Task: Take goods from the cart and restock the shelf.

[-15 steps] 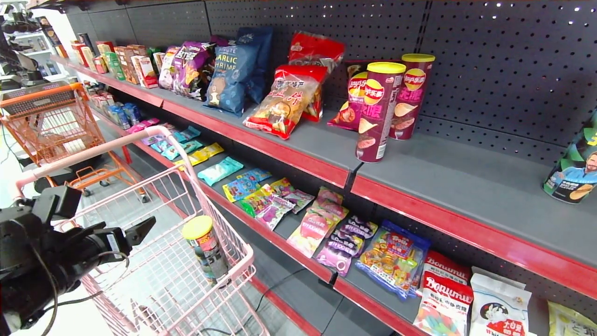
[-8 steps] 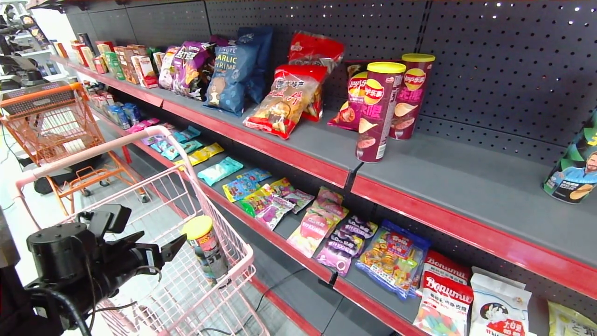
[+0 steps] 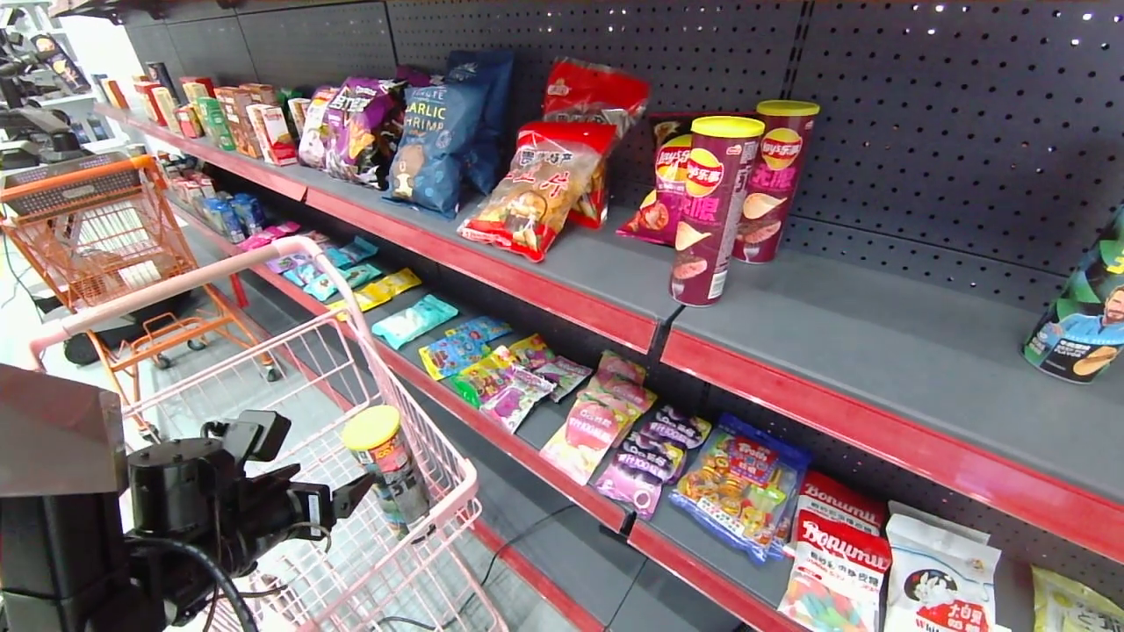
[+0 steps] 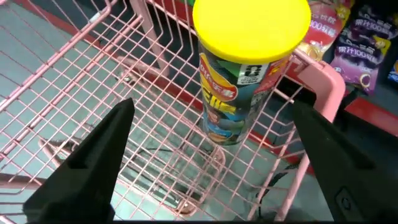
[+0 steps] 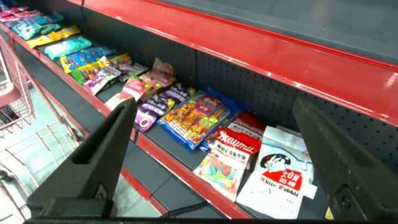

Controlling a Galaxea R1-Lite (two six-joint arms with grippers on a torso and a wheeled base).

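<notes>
A chip can (image 3: pixel 387 468) with a yellow lid and a dark printed body stands upright in the front corner of the pink wire cart (image 3: pixel 211 276). My left gripper (image 3: pixel 355 497) hangs open over the cart basket, just short of the can, with its fingertips level with the can's upper half. In the left wrist view the can (image 4: pixel 242 93) stands ahead of the open left gripper (image 4: pixel 211 106), untouched, with the cart's mesh (image 4: pixel 74 68) below. My right gripper (image 5: pixel 213 102) is open and holds nothing; it faces the lower shelf. The upper shelf (image 3: pixel 878 351) has bare grey room right of two purple cans (image 3: pixel 716 211).
An orange cart (image 3: pixel 97 228) stands behind the pink one at the left. Snack bags (image 3: pixel 527 189) line the upper shelf, and a green can (image 3: pixel 1084 316) stands at its far right. Small packets (image 5: pixel 199 118) cover the lower shelf (image 3: pixel 492 430). A cable (image 3: pixel 509 544) lies on the floor.
My left arm has moved right and down over the cart, bringing the open gripper close to the can. The can and the shelf goods have not moved.
</notes>
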